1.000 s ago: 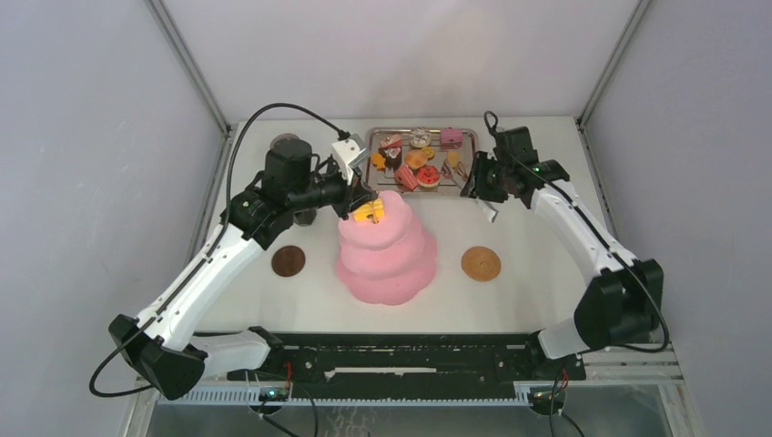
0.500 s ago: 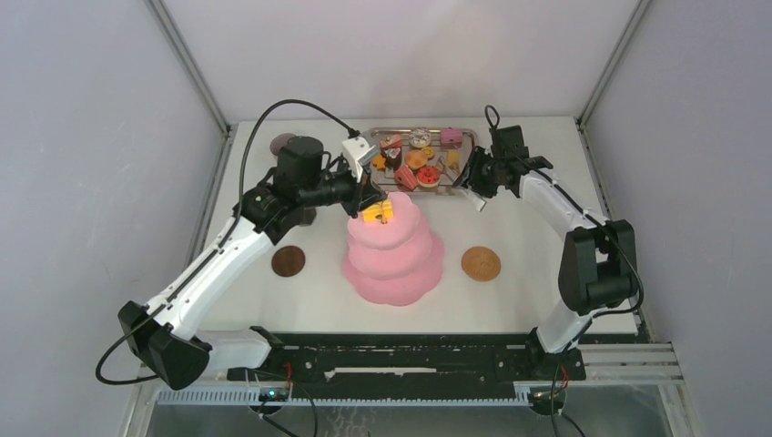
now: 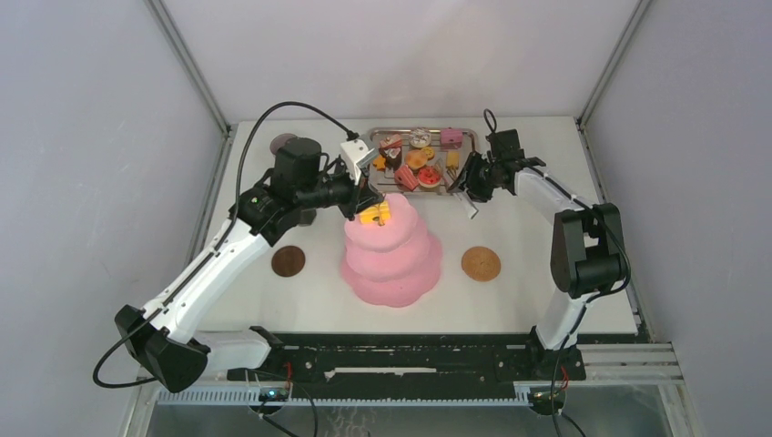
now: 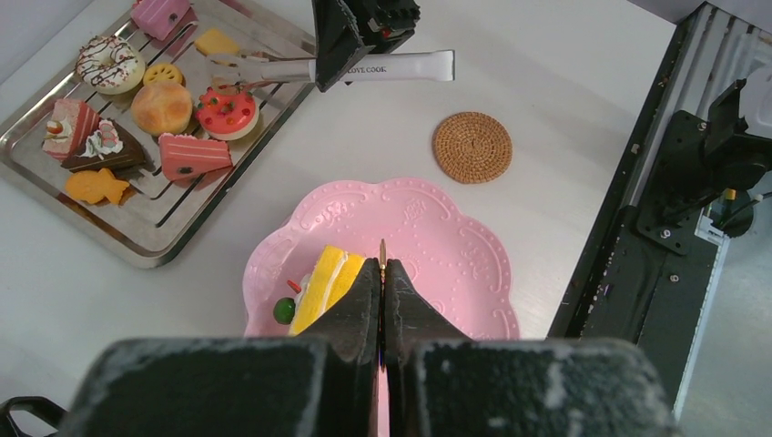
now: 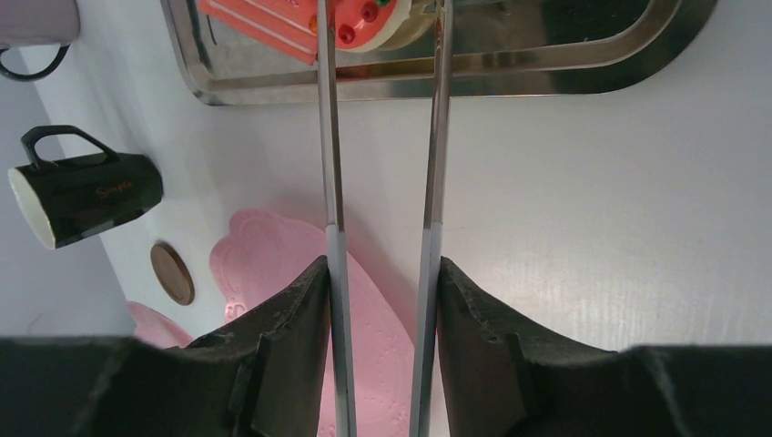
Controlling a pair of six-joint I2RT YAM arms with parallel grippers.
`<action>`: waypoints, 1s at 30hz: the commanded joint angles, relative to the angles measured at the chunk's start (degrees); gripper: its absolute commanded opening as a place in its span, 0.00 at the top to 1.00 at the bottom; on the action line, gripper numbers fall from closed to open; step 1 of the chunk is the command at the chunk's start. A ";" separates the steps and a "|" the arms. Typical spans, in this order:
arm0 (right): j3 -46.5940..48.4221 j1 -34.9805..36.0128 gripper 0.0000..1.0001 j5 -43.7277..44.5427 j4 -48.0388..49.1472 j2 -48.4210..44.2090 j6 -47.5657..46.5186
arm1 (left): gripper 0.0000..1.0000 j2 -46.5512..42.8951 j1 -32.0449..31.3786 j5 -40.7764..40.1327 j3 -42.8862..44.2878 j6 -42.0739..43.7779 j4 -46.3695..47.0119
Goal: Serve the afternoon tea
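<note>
Tongs (image 4: 387,66) are pinched in the right gripper (image 5: 382,269), their spread arms reaching to a red round cake (image 5: 373,20) on the tray (image 4: 159,250). Left gripper (image 4: 382,273) is clenched on the gold handle (image 4: 381,250) of the pink stand (image 4: 446,246), which sits mid-table. A yellow slice (image 4: 326,284) lies on the stand's top tier, and the black mug (image 5: 91,196) stands to its left.

Rectangular steel tray (image 3: 472,134) on white table (image 3: 537,246), upper centre of top view. Two round coasters lower, well apart: dark brown coaster (image 3: 289,261) left of centre, woven tan coaster (image 3: 481,264) right. Metal tongs (image 4: 410,66), white-handled, tips over tray.
</note>
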 commanded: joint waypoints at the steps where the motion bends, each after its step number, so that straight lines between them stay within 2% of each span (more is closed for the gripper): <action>1: 2.91 -0.11 0.50 -3.23 4.01 -0.94 1.31 | 1.00 -1.82 -0.31 -0.27 3.98 1.33 0.03; 12: 2.87 0.15 0.50 -3.44 2.43 -1.26 0.22 | 1.00 -1.11 -0.31 -0.15 5.23 1.25 -0.21; 15: 2.86 -0.10 0.50 -4.19 2.48 -0.66 0.41 | 0.91 -0.13 -0.35 0.68 6.09 0.81 -0.61; 17: 2.85 -0.15 0.53 -5.13 2.69 -0.42 0.67 | 0.81 0.54 -0.33 1.14 6.73 0.64 -1.25; 20: 2.83 -0.28 0.63 -5.15 2.72 -1.24 0.68 | 0.66 1.09 -0.33 0.95 7.76 0.34 -1.90; 25: 2.87 -0.63 0.82 -4.62 1.93 -3.40 0.33 | 0.50 0.80 -0.30 0.02 8.18 -0.16 -1.71; 30: 1.99 -1.25 1.00 -3.01 0.56 -7.53 -0.19 | 0.42 -0.51 -0.30 -2.10 8.09 -0.87 -2.05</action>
